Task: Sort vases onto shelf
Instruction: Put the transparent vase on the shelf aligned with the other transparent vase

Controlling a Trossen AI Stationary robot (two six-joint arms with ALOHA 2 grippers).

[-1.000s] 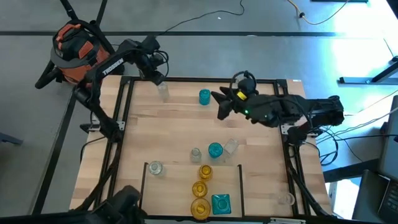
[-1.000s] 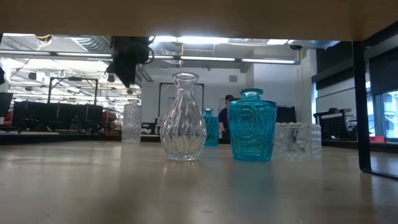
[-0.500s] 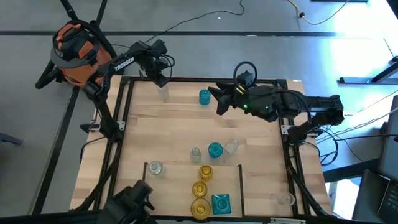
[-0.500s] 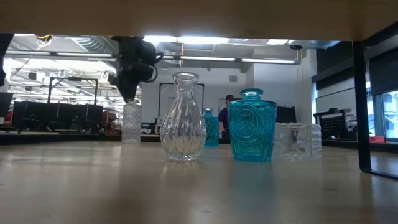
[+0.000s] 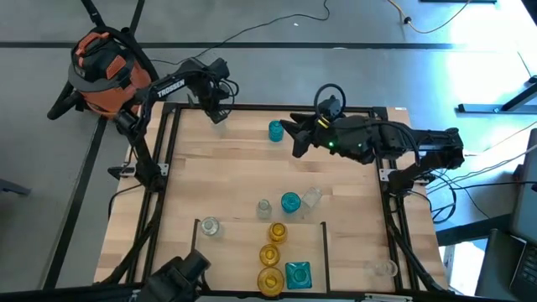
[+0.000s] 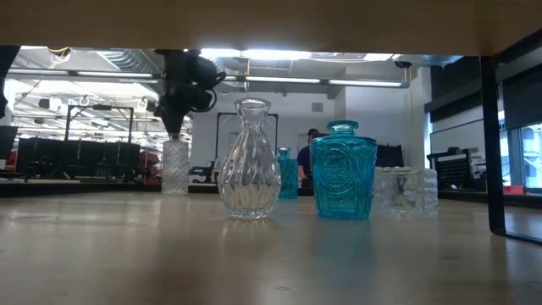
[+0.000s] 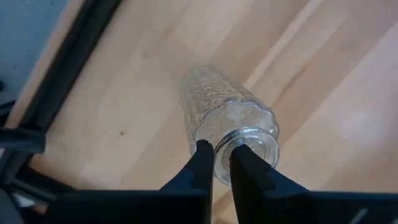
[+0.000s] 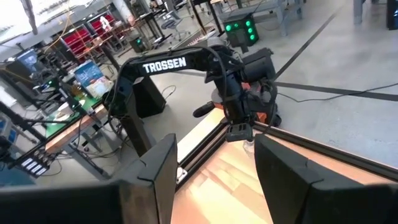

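Where the bench's far left corner meets the frame, the left gripper (image 7: 216,152) pinches the rim of a clear textured cylindrical vase (image 7: 227,118), standing upright on the wood. The right gripper (image 5: 295,138) hovers beside a small teal vase (image 5: 276,130), fingers parted and empty.

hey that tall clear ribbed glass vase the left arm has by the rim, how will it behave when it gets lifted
The tall clear ribbed glass vase is probably rigid but fragile. The left end effector pinches only one side of its rim, so it may swing or slip. It is narrow and upright in the low view, so it likely tips if bumped.
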